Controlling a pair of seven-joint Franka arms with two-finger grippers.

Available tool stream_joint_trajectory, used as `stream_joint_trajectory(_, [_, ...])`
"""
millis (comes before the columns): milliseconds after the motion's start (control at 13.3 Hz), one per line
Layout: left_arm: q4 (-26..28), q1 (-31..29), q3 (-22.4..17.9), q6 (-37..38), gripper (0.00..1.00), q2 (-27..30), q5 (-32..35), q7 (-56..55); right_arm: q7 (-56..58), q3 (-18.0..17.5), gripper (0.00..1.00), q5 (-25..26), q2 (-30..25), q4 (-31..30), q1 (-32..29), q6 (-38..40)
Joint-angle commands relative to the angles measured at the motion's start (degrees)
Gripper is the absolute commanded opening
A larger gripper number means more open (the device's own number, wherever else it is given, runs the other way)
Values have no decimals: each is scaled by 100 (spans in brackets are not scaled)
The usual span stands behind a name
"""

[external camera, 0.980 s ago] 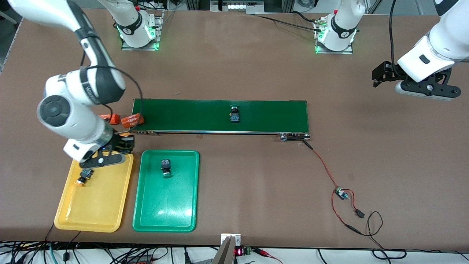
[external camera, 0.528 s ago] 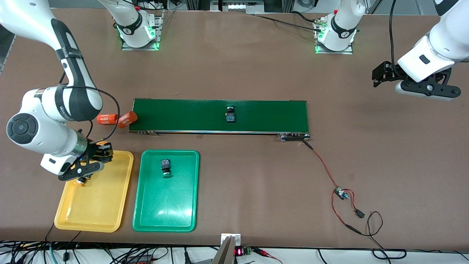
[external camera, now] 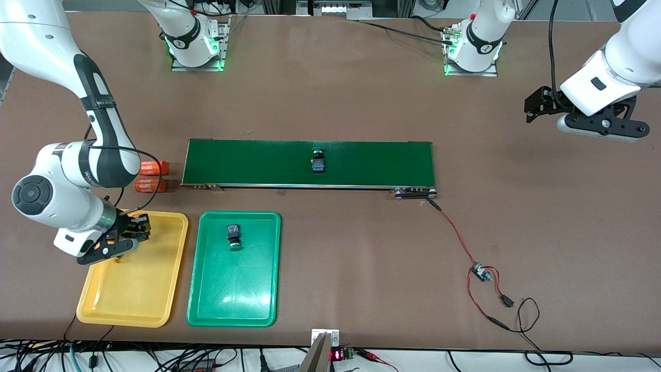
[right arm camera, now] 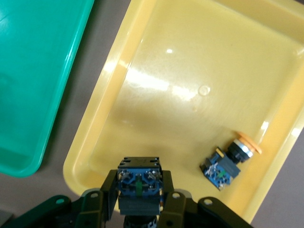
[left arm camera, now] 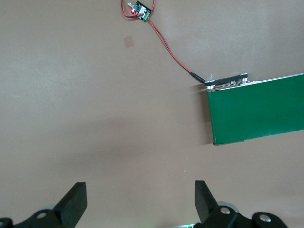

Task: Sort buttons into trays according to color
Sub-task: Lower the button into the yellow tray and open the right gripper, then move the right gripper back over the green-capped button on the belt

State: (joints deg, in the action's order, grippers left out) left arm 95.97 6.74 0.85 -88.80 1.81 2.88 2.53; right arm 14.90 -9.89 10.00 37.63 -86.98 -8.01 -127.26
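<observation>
Here, from the front, the right gripper [external camera: 116, 243] is hovering over the yellow tray [external camera: 135, 289] while the left gripper [external camera: 586, 116] is waiting, fingers wide. In the right wrist view, fingers are clamping a button [right arm camera: 138, 185] by its blocky body; it is looking light, rigid, best gripped there, beside another button [right arm camera: 228, 164] lying in the tray.

Readable text: "4680" in white on both orange cylinders [external camera: 152, 167] [external camera: 151, 185] at the right arm's end of the belt [external camera: 310, 163]. Smaller print under it, illegible. Red LED readout [external camera: 336, 355] at the worktop's near edge, digits unreadable. Nothing else legible.
</observation>
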Motion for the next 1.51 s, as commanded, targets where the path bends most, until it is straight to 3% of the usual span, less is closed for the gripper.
stream_joint_trajectory(0, [-166, 3, -15, 144, 100, -67, -68, -42, 75, 92, 16, 37, 332, 155, 10, -377])
stream_joint_trajectory(452, [-166, -6, -15, 144, 100, -67, -68, -33, 57, 180, 34, 28, 614, 146, 10, -835])
stream_joint_trajectory(528, [-166, -6, -15, 144, 100, -67, -68, -33, 48, 180, 59, 11, 605, 146, 10, -835])
stream_joint_trajectory(679, [-166, -23, -15, 144, 100, -67, -77, -33, 48, 180, 65, -33, 597, 137, 19, -827])
stream_joint_trajectory(829, [-166, -24, -15, 144, 100, -67, -77, -33, 57, 180, 80, -51, 500, 111, 28, -757])
stream_joint_trajectory(905, [-166, -24, -15, 144, 100, -67, -77, -33, 48, 172, 81, -59, 395, 41, 37, -652])
stream_joint_trajectory(1131, [-166, -32, -24, 144, 100, -67, -77, -33, -888, 14, 100, -462, -271, -239, 203, 480])
stream_joint_trajectory(1432, [-166, -32, -24, 144, 100, -67, -77, -33, -2171, -48, 100, -543, -1335, -925, 730, 1053])
